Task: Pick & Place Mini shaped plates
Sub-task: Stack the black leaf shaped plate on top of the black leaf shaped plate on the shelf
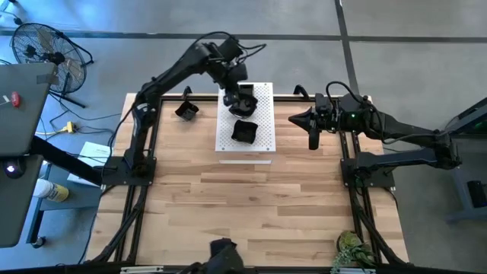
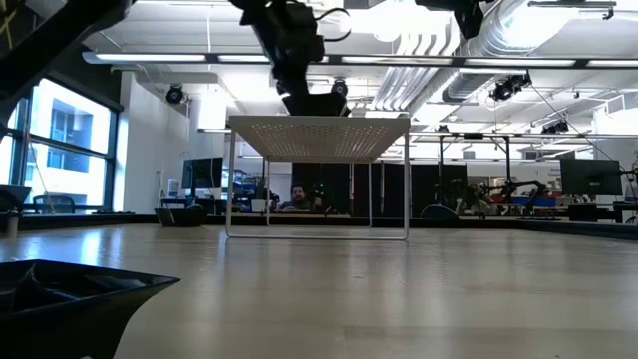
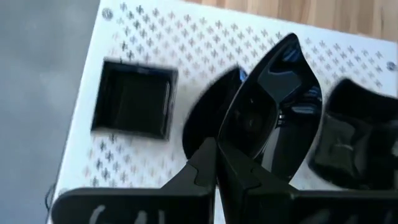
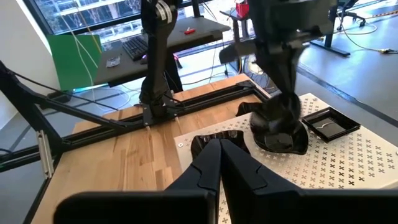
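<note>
Gripping a pointed plate (image 3: 273, 106) over white board (image 1: 262, 106), left pincer (image 1: 240, 97), right pincer (image 1: 313, 141) closed.

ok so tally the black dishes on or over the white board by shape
square glossy black dish: 1
wavy-edged glossy black dish: 1
pointed leaf-shaped glossy black dish, held in the left fingers: 1
curved glossy black dish, beneath the held one: 1
total: 4

Left hand (image 3: 217, 163) pinching a leaf-shaped black plate (image 3: 273, 106) over white perforated board (image 3: 186, 37), square plate (image 3: 132, 99) nearby.
</note>
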`<state>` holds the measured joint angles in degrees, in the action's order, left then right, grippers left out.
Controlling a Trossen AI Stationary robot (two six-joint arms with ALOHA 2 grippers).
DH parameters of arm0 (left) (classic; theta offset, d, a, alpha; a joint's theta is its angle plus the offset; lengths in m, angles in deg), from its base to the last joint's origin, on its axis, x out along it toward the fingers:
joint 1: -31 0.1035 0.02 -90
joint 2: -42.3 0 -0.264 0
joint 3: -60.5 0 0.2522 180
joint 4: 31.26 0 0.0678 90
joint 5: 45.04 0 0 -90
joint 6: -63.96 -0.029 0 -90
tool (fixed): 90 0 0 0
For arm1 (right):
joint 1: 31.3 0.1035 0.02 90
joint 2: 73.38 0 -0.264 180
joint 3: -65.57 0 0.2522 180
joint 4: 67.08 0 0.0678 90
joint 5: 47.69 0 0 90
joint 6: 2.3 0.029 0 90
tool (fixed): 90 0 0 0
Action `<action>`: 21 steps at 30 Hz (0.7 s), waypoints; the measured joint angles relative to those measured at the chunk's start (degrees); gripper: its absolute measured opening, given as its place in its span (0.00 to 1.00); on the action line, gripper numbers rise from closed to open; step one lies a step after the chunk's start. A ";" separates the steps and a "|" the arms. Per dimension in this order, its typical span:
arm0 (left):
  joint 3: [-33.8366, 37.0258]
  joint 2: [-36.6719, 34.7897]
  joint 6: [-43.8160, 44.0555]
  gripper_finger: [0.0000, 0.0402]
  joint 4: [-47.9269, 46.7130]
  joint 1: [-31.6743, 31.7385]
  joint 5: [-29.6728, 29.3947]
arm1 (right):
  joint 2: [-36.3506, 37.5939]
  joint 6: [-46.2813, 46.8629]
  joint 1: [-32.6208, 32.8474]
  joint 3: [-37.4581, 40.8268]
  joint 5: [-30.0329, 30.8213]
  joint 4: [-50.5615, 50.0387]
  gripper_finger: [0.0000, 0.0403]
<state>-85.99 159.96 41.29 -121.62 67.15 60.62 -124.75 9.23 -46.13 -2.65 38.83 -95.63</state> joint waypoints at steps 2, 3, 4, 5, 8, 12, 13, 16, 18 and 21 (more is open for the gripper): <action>0.00 0.71 -0.08 0.00 1.69 -0.32 -0.23 | 0.00 0.00 -0.02 0.00 0.02 0.00 0.02; 0.00 0.98 -0.17 0.00 2.14 -0.35 -0.78 | 0.00 0.00 -0.02 0.00 0.02 -0.01 0.02; 0.00 1.31 -0.17 0.00 2.62 -0.63 -1.21 | 0.00 0.00 -0.02 0.00 0.02 -0.01 0.02; 0.00 1.54 -0.20 0.00 2.92 -0.67 -1.57 | 0.00 -0.02 0.00 0.00 0.02 0.00 0.02; 0.00 1.76 -0.56 0.00 2.74 -0.56 -2.93 | 0.00 -0.02 -0.02 0.00 0.02 0.00 0.02; 0.00 1.71 -1.47 0.00 2.67 -0.56 -3.81 | 0.00 -0.02 -0.01 0.00 0.02 -0.02 0.02; 0.00 1.72 -1.45 0.00 2.30 -0.55 -3.82 | 0.00 -0.02 -0.02 0.00 0.02 -0.02 0.02; 0.02 1.70 -1.78 0.00 0.42 -0.54 -3.80 | 0.00 -0.02 -0.02 0.00 0.02 -0.02 0.02; 0.42 1.70 -2.39 0.00 0.38 -0.54 -3.80 | 0.00 -0.02 -0.01 0.00 0.02 -0.02 0.02; 0.50 1.70 -1.33 0.00 0.22 -0.54 -3.82 | 0.00 -0.12 -0.01 0.00 0.04 -0.02 0.02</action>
<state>-85.48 161.65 39.96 -121.40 66.61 56.80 -124.75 9.10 -46.14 -2.65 38.87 -95.65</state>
